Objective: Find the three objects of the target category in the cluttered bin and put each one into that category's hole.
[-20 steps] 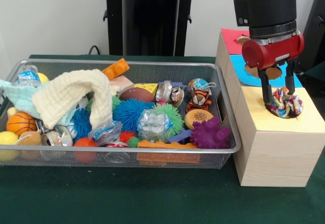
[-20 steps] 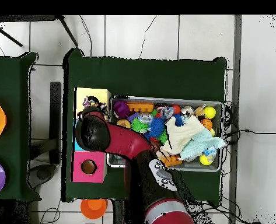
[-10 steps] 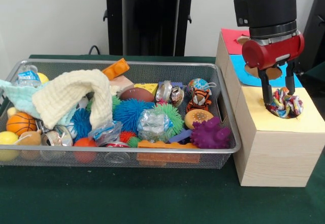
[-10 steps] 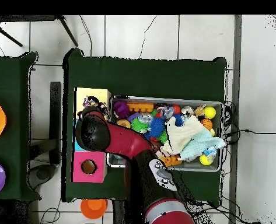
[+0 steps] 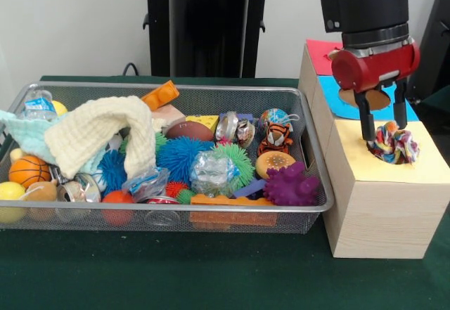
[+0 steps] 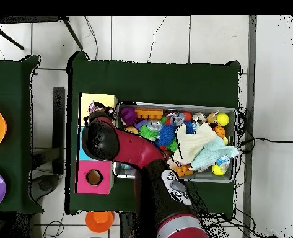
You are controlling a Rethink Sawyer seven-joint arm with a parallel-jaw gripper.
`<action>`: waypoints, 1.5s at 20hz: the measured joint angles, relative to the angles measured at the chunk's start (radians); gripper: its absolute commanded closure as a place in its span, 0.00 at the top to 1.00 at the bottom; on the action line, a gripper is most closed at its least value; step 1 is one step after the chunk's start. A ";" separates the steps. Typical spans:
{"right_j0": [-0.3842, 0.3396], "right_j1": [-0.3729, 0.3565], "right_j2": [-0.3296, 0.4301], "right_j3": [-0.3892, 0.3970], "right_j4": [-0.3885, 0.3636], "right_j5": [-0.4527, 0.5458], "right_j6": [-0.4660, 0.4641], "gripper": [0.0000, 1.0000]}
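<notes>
A multicoloured knotted rope toy point(image 5: 392, 145) sits in the hole of the yellow box section point(image 5: 425, 173). My gripper point(image 5: 383, 136) hangs straight above it, open, with one finger point(image 5: 366, 120) at the toy's left and the other behind its right side. In the overhead view the red arm head point(image 6: 102, 139) covers the gripper; the rope toy point(image 6: 93, 110) peeks out on the yellow section point(image 6: 99, 99). The wire mesh bin point(image 5: 176, 208) holds several toys, among them a purple spiky ball point(image 5: 290, 187), a plush tiger point(image 5: 276, 138) and a blue spiky ball point(image 5: 181, 157).
The wooden box also has a blue section point(image 5: 325, 102) and a pink section point(image 5: 320, 51), each with its own hole. A yellow cloth point(image 5: 98, 138) drapes over the bin's left side. An orange basketball point(image 5: 28, 171) lies at far left.
My gripper has risen slightly above the yellow hole. The rope toy stays in the hole.
</notes>
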 measured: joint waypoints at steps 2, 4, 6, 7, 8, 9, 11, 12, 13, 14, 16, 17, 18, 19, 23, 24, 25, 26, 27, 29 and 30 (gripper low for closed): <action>-0.003 -0.007 0.001 0.000 0.000 0.000 0.000 1.00; -0.008 -0.016 0.002 0.000 0.000 0.000 0.000 1.00; -0.009 -0.018 0.002 0.000 0.000 0.000 0.000 1.00; -0.009 -0.019 0.002 0.000 0.000 0.000 0.000 1.00; -0.009 -0.019 0.002 0.000 0.000 0.000 0.000 1.00; -0.009 -0.019 0.002 0.000 0.000 0.000 0.000 1.00; -0.009 -0.019 0.002 0.000 0.000 0.000 0.000 1.00; -0.009 -0.019 0.002 0.000 0.000 0.000 0.000 1.00; -0.009 -0.019 0.002 0.000 0.000 0.000 0.000 1.00; -0.009 -0.019 0.002 0.000 0.000 0.000 0.000 1.00; -0.009 -0.019 0.003 0.000 0.000 0.000 0.000 1.00; -0.009 -0.019 0.004 0.000 0.000 0.000 0.000 1.00; -0.009 -0.018 0.005 0.000 0.000 0.000 0.000 1.00; -0.010 -0.017 0.008 0.000 0.000 0.002 0.000 1.00; -0.021 -0.016 0.029 0.001 0.000 0.014 0.000 1.00; -0.026 -0.016 0.036 0.001 0.000 0.016 0.000 1.00; -0.033 -0.016 0.047 0.002 0.000 0.020 0.000 1.00; -0.039 -0.016 0.056 0.002 0.000 0.023 0.000 1.00; -0.053 -0.015 0.076 0.003 0.000 0.030 0.000 1.00; -0.071 -0.014 0.100 0.004 0.000 0.041 0.000 1.00; -0.074 -0.014 0.104 0.004 0.000 0.043 0.000 1.00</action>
